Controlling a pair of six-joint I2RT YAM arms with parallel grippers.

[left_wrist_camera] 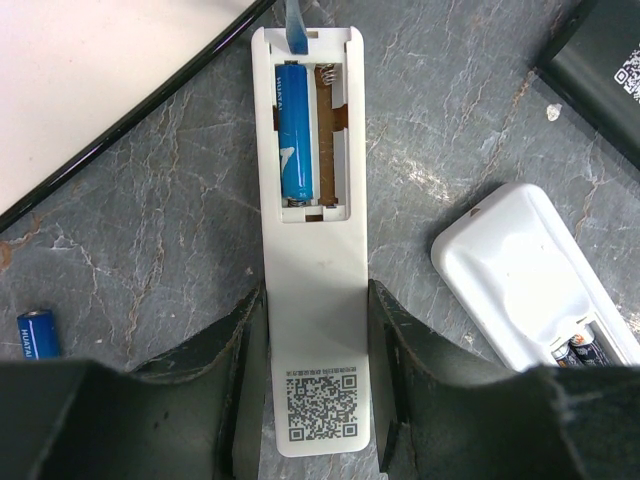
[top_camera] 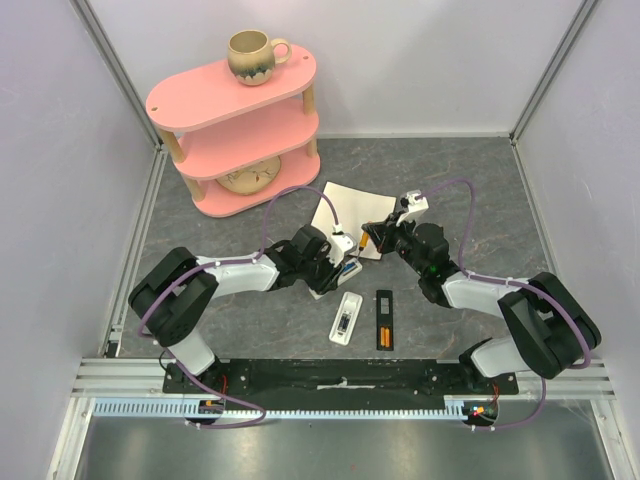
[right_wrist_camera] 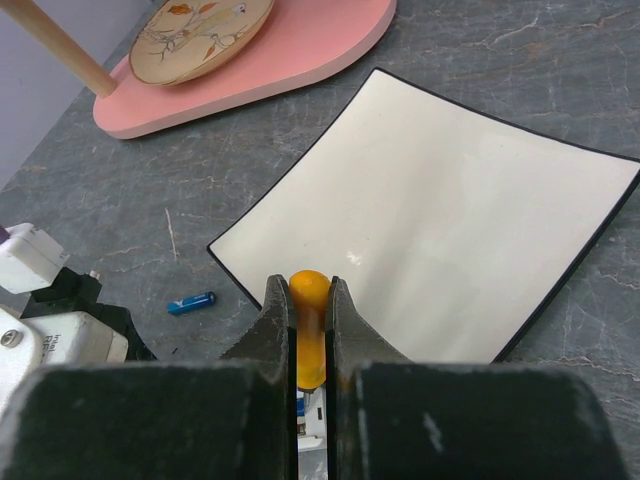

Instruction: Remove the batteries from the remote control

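Observation:
My left gripper [left_wrist_camera: 318, 300] is shut on the sides of a white remote [left_wrist_camera: 312, 330] that lies back-up on the table. Its battery bay is open. One blue battery [left_wrist_camera: 296, 130] lies in the left slot; the right slot [left_wrist_camera: 328, 130] is bare. A loose blue battery [left_wrist_camera: 35, 335] lies on the table to the left and also shows in the right wrist view [right_wrist_camera: 190, 301]. My right gripper [right_wrist_camera: 309, 285] is shut on an orange-handled screwdriver [right_wrist_camera: 310, 310], held just beyond the remote's far end [top_camera: 366, 241]. Its tip shows at the top of the battery bay.
A second white remote [top_camera: 346, 319] and a black remote [top_camera: 384, 319] with orange batteries lie open near the front. A white square plate [top_camera: 350, 205] lies behind the grippers. A pink shelf [top_camera: 235, 130] with a mug [top_camera: 252, 55] stands at the back left.

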